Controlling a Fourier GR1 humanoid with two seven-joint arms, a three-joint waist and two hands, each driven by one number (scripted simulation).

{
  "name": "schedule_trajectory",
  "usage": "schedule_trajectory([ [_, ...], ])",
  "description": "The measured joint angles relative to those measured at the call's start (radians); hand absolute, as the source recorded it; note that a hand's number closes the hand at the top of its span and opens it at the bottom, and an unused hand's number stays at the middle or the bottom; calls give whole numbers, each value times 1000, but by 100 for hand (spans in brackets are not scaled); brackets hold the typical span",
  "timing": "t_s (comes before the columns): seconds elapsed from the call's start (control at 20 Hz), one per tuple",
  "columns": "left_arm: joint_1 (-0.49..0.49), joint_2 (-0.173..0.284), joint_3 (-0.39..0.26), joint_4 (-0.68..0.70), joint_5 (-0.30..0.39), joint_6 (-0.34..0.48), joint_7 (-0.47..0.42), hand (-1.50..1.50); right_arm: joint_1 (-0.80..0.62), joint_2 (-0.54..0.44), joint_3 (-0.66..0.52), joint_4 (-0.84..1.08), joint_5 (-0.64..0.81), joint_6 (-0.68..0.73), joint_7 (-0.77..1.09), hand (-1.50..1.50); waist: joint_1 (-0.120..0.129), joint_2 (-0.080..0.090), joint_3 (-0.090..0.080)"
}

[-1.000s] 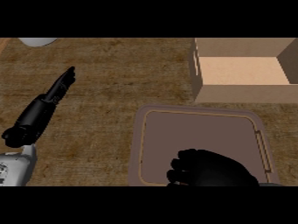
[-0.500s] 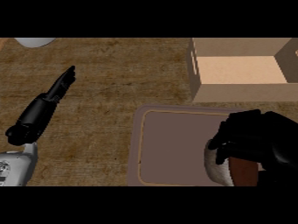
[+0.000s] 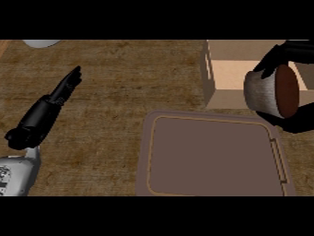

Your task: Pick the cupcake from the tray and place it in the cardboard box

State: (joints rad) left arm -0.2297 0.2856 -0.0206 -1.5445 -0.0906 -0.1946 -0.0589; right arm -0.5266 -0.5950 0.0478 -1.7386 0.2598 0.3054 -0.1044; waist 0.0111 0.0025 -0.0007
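Table (image 3: 119, 92): brown, woven-looking top filling the head view; at the far left a strip of lighter wood is cut off by the edge.
Pale object (image 3: 42, 43): top left, only its lower curve shows, the rest cut off; I cannot tell what it is.
My left hand (image 3: 62, 88): at the left, held out flat above the table, fingers straight and together, pointing away from me, holding nothing. My grey forearm runs out of view at the lower left corner.
Tray (image 3: 213, 191): centre to lower right, flat with rounded corners and a thin pale inner line; its near edge is cut off at the bottom. Nothing lies on the part I can see.
Cardboard box (image 3: 217, 87): upper right, open at the top, just beyond the tray's far edge. Its right part is hidden behind my right hand and what it carries.
Cupcake (image 3: 271, 90): off the tray, tilted on its side, pale wrapper toward the left, dark brown top toward the right, in front of the box opening.
My right hand (image 3: 302, 117): at the right edge, partly cut off; fingers (image 3: 299, 48) curled over the cupcake from above, thumb side under it, clamped round it.
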Motion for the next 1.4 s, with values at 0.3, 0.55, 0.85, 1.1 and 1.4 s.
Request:
schedule_trajectory([
  [0.3, -9, -10, -1, 15, -8, -6, -8, 0, -176, -35, -8, 314, 115, 1, -104, 150, 13, 4, 0],
  [0.55, -23, -22, -14, 9, -16, -9, -6, 0, -271, -88, 61, 555, 224, 69, -185, 150, 32, 11, 0],
  [0.85, -22, -14, -4, 25, -14, -24, -27, 0, -379, -122, 143, 818, 338, 136, -336, 150, 37, 13, 1],
  [1.1, -42, -28, -8, 27, -19, -20, -12, 0, -437, -143, 213, 1021, 444, 149, -475, -150, 42, 17, 2],
  [1.4, -31, -36, -12, 30, -36, -10, -26, 0, -503, -128, 233, 1172, 456, 127, -639, -150, 44, 18, 2],
])
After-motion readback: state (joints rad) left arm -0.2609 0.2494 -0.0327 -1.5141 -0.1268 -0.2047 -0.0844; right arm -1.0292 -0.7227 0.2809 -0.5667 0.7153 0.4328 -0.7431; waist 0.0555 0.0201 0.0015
